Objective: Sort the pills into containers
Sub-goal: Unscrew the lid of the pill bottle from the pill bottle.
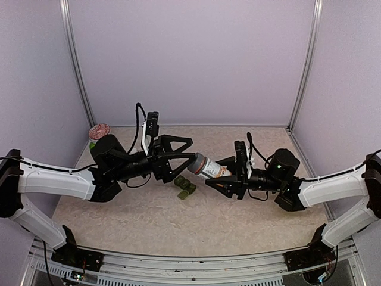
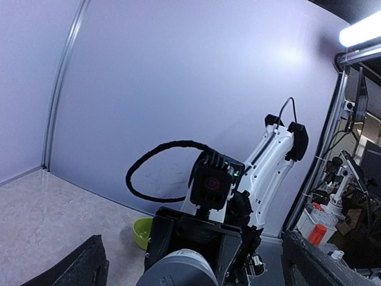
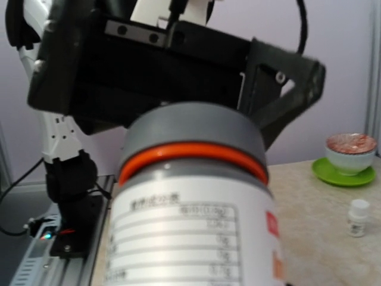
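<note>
The containers (image 1: 186, 188) lie on the table (image 1: 149, 220) directly under the gap where the two grippers meet, touching neither. Whether their lids are up is too small to tell. Above them, the pill bottle (image 1: 209, 168) lies sideways in the right gripper (image 1: 221, 173), which is clamped around its labelled body, with the grey cap (image 1: 196, 163) pointing at the left gripper (image 1: 191, 149). That gripper's jaws stand spread wide on either side of the cap, not pressing it. The cap is on, its orange ring (image 3: 190, 156) seated, and no pills are in view. By my judgement the sorting has not begun: uncapping the bottle, opening the compartments and dropping pills in all remain.
</note>
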Controlling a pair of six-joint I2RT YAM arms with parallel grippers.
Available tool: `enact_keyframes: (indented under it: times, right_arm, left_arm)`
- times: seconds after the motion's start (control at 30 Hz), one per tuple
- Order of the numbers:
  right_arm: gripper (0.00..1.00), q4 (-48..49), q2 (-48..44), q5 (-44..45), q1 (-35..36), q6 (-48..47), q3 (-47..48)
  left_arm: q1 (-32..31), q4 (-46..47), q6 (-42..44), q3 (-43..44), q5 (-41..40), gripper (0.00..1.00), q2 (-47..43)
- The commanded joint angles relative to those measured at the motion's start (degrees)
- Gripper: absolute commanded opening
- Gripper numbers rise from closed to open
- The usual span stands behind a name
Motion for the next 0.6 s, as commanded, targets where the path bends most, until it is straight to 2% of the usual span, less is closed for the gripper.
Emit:
enact_keyframes:
  times: [0.0, 0.17, 0.57]
  right_arm:
    - [0.08, 5.5, 3.0, -2.7, 1.0, 4.4, 2.0]
    - [0.08, 7.0, 5.6, -3.4, 1.5, 6.2, 3.5]
    - [0.09, 8.4, 9.1, -6.5, 1.6, 8.9, 5.4]
  left_arm:
    - [0.0, 7.9, 1.2, 0.0, 8.1, 0.99, 3.0]
    - [-0.4, 9.0, 1.3, 0.5, 10.5, 0.99, 4.3]
    - [-1.1, 5.7, 3.8, 1.2, 10.7, 0.97, 5.0]
